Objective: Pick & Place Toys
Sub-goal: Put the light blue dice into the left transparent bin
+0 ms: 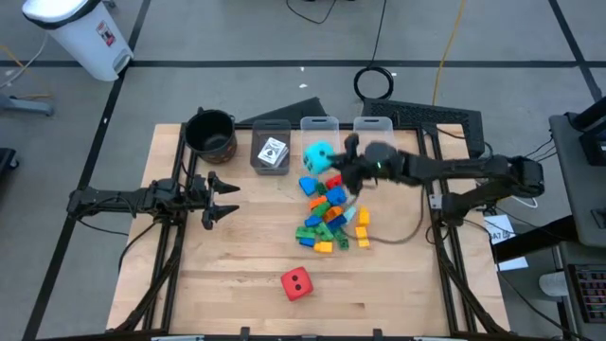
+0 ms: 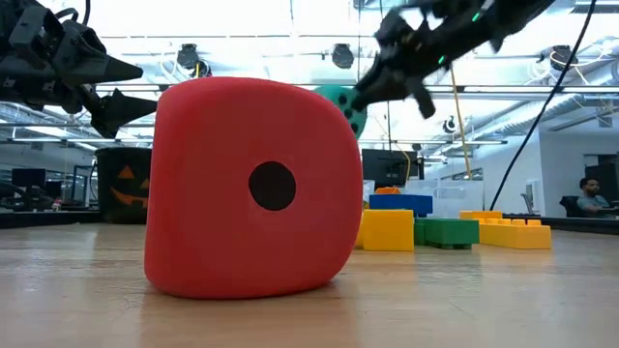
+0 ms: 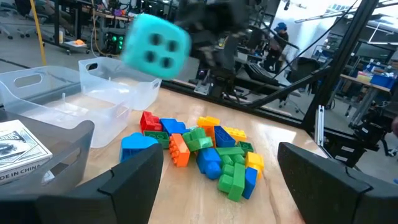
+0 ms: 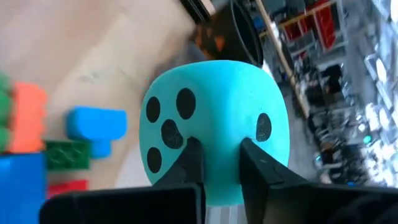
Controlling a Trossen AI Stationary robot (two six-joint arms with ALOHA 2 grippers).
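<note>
Right gripper (image 1: 333, 163) lifting the cyan dotted cube (image 1: 319, 156) above the table (image 1: 237, 284).
Jaws pinch the cube's edge at 12 o'clock of the brick pile (image 1: 329, 214); left gripper (image 1: 225, 199), at 9 o'clock, stands released.

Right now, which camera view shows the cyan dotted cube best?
The right wrist view: the cyan dotted cube fills it, pinched by the right gripper. The left wrist view shows it blurred, lifted above the bricks; the high view, small; the low view, only an edge behind the red cube.
</note>
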